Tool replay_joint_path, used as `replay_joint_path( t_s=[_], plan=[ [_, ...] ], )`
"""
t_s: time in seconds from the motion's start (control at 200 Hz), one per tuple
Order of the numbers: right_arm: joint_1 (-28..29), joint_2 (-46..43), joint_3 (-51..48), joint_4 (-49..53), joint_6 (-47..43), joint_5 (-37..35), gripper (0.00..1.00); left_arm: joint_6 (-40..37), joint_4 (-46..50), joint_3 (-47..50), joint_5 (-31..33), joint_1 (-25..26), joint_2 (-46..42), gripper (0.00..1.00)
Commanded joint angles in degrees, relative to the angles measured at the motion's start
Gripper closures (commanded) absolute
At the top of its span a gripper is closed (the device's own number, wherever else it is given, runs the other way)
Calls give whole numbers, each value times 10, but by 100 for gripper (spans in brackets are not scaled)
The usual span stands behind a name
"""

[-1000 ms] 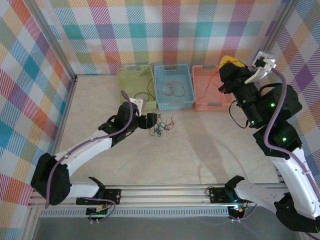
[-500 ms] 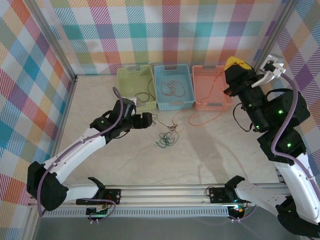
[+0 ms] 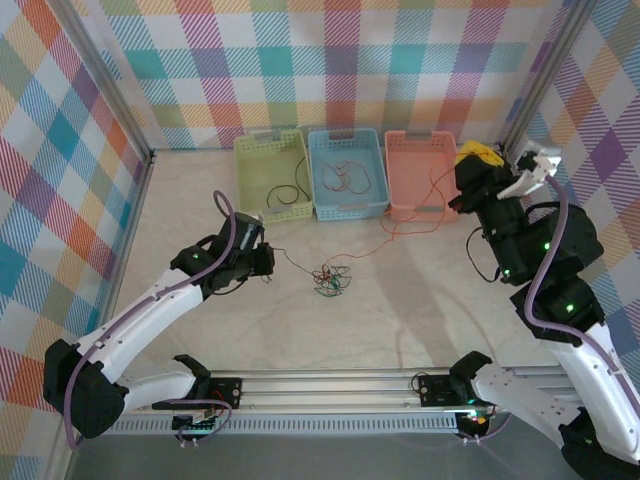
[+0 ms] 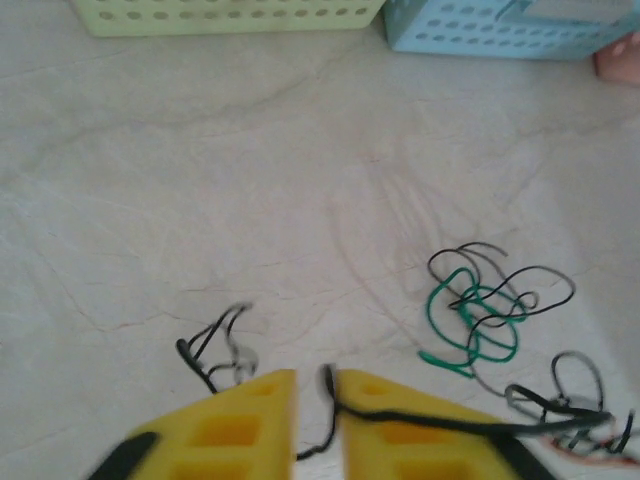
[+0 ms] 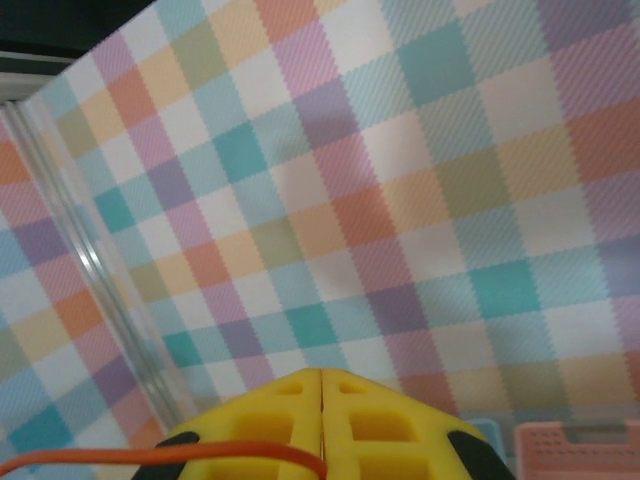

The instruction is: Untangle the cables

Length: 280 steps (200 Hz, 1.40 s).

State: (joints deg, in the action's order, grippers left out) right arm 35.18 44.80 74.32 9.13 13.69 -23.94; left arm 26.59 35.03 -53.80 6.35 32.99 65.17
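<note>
The cables (image 3: 330,277) lie mostly as a small knot on the pale table (image 3: 420,320), in front of the blue basket (image 3: 347,205). In the top view a black cable (image 3: 292,262) runs from this knot to the left gripper (image 3: 266,258), low over the table in front of the green basket (image 3: 272,210). A red cable (image 3: 382,241) leaves the knot to the right and climbs past the pink basket (image 3: 424,208) to the right gripper (image 3: 475,153), raised well above the table. More red wire lies in the blue basket and a dark strand in the green one.

From the left wrist, the left gripper (image 4: 315,378) has its yellow fingers (image 4: 240,430) nearly together, pinching the black cable (image 4: 460,425), which drapes over one finger. A green cable (image 4: 470,325) sits tangled with black loops just beyond, on the table.

From the right wrist, the right gripper (image 5: 322,380) is pressed closed on the red cable (image 5: 150,457), which enters from the left, with the plaid wall (image 5: 400,150) behind.
</note>
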Motion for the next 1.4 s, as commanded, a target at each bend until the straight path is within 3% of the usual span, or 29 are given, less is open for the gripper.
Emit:
replay_joint_path(
  t_s=[0.0, 0.155, 0.245, 0.405, 0.73, 0.965, 1.09, 1.395],
  plan=[
    [0, -34, -41, -37, -53, -60, 100, 17, 1, 16, 22, -11, -17, 90],
    [-1, -64, -108, -68, -156, -108, 100, 33, 5, 37, 88, -25, -37, 98],
    [-2, -66, -139, -82, -245, -159, 100, 54, 13, 54, 115, -61, -46, 100],
    [-11, -55, -158, -63, -309, -256, 100, 89, -13, 106, 73, -160, -86, 100],
    [-91, -55, -169, -36, -361, -341, 100, 79, -30, 153, -32, -324, -112, 100],
    [-150, -55, -149, -27, -420, -367, 100, 80, -34, 160, -36, -349, -118, 100],
    [-151, -59, -117, 33, -404, -367, 100, 83, -40, 167, -40, -358, -126, 100],
    [-144, -67, -83, 62, -453, -384, 100, 90, -39, 179, -34, -392, -135, 100]
  ],
)
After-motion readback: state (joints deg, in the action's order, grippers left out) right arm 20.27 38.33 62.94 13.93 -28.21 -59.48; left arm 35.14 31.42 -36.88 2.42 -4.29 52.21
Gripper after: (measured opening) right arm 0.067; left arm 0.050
